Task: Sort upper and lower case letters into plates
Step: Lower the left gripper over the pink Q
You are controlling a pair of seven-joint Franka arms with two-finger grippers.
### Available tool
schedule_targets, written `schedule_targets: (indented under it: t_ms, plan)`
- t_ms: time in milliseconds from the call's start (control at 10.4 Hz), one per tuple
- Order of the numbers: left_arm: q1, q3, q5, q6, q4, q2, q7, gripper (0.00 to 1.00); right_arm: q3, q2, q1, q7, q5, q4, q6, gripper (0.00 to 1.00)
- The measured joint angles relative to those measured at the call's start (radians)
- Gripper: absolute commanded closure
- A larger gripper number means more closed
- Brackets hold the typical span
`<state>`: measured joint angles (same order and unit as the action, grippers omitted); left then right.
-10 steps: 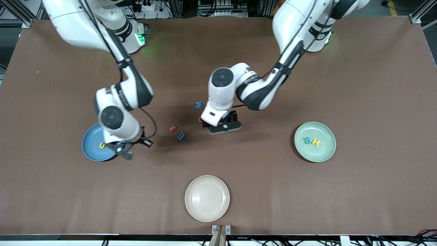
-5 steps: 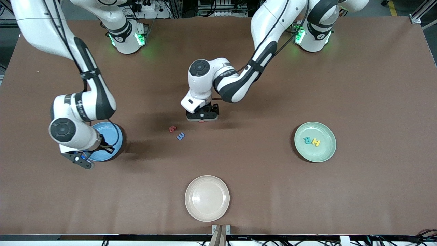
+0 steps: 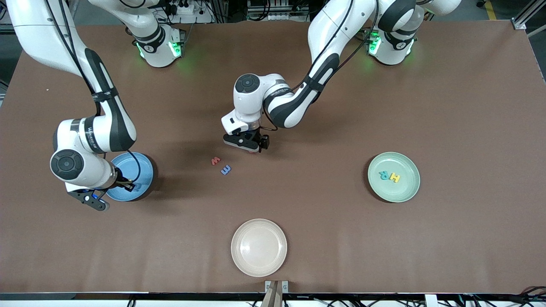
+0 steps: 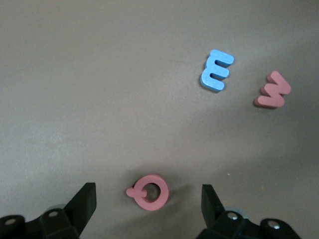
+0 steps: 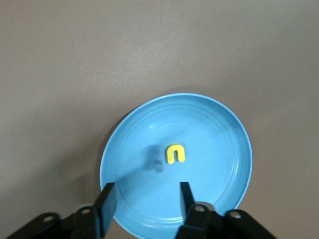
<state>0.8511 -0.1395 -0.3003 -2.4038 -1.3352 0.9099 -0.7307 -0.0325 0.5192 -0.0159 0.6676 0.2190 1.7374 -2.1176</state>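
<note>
1. My round shallow blue plate (image 5: 219,149) lies at the right arm's end of the table, a tiny yellow lower-case letter (image 5: 175,154) in it.
2. My right gripper (image 5: 144,201) hangs over that plate, released.
3. My left gripper (image 4: 149,201) hangs released over the small red ring-shaped letter (image 4: 149,191) on the brown table (image 3: 448,106).
4. A blue E (image 4: 217,70) and a red W (image 4: 272,90) lie near it.

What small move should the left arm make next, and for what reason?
Probably lower the left gripper straight down and close on the red letter. Its fingers are open on either side of the letter, which lies flat on the table, not yet gripped.
</note>
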Motion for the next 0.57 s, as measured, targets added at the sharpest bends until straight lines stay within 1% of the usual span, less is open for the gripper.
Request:
schedule_targets:
  t_ms: [287, 574]
  plan:
    - [0.000, 0.009, -0.001, -0.007, 0.000, 0.001, 0.132, 0.13, -0.012, 0.007, -0.017, 0.052, -0.002, 0.001, 0.000, 0.00]
    - [-0.001, 0.014, -0.001, -0.048, 0.000, 0.012, 0.295, 0.13, -0.019, 0.008, -0.103, 0.197, -0.009, 0.001, -0.002, 0.00]
